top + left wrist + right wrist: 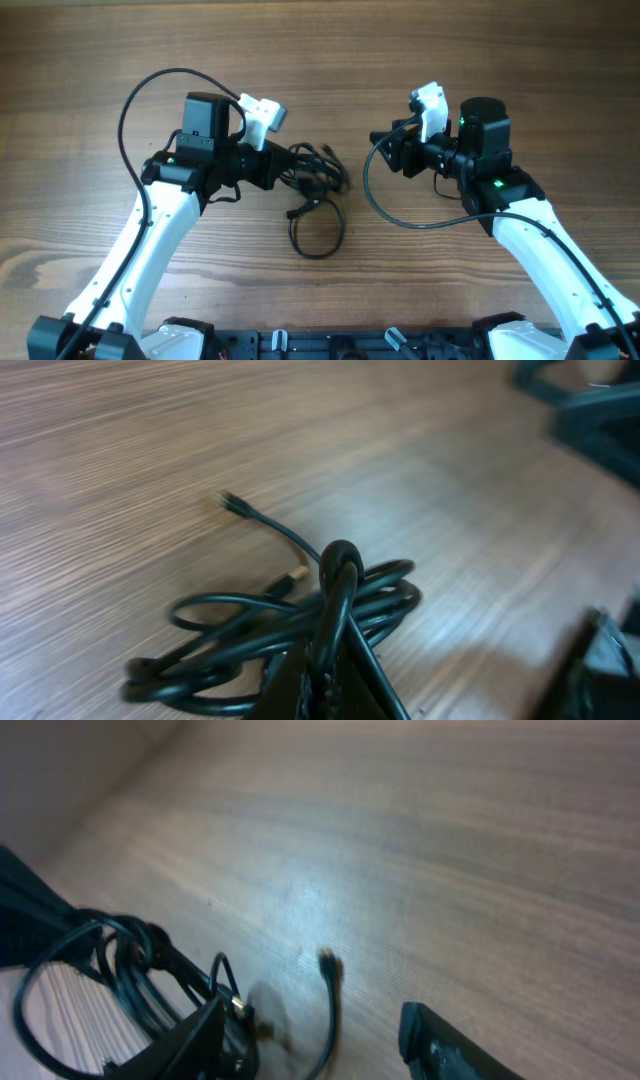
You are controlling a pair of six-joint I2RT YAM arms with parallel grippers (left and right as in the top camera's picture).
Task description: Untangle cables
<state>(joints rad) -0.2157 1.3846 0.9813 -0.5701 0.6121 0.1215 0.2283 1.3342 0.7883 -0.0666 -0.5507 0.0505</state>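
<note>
Knotted cables hang above the wood-grain bench (pixel 480 60) at centre, left gripper (pixel 288 172) clamped on their left strands, right gripper (pixel 385 150) spread wide and empty off right, so a one-sided pull would probably drag the bundle or tighten the knot.

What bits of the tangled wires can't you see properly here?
How many cables: overhead, too small and knotted; the left end effector covers one side.
Plug type: right wrist view, blurred.
The cables' lowest loops: left wrist view, cut off by the bottom edge.
</note>
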